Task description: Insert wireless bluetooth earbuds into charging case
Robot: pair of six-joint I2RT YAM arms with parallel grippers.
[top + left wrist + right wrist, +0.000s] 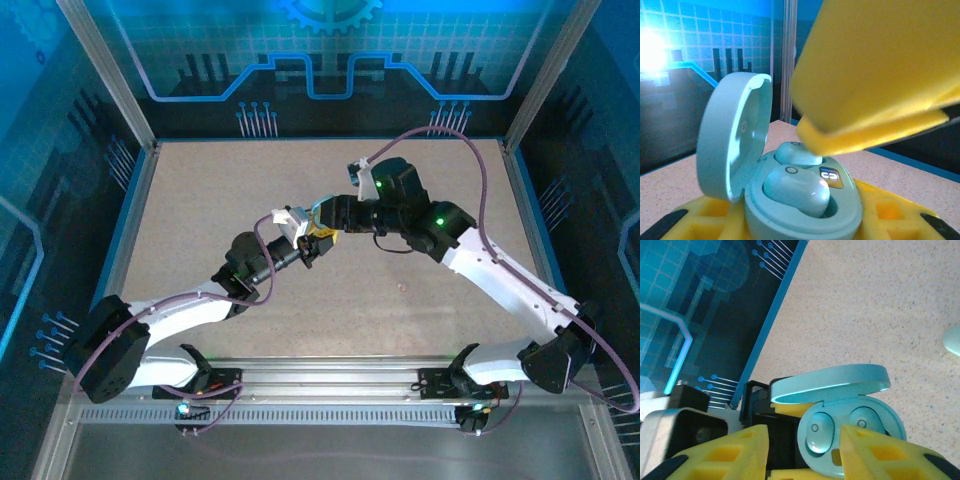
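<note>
The pale mint charging case [805, 222] sits between the yellow fingers [690, 222] of my left gripper [800, 227], which is shut on it. Its lid [730, 135] stands open. Two mint earbuds [795, 190] [792, 152] lie in the case's wells. In the right wrist view the same case [807, 452] shows both earbuds [817, 435] [863, 419] under the raised lid [830, 385]. My right gripper [802, 437] is open just above the case, with one finger [880, 452] over the far earbud. From above, both grippers [312, 245] [325, 215] meet mid-table.
A pale blue rounded thing [954, 340] lies on the speckled table [880, 300], cut off by the frame edge. A tiny pinkish speck [403, 287] lies nearer the front. Blue walls [130, 200] border the table.
</note>
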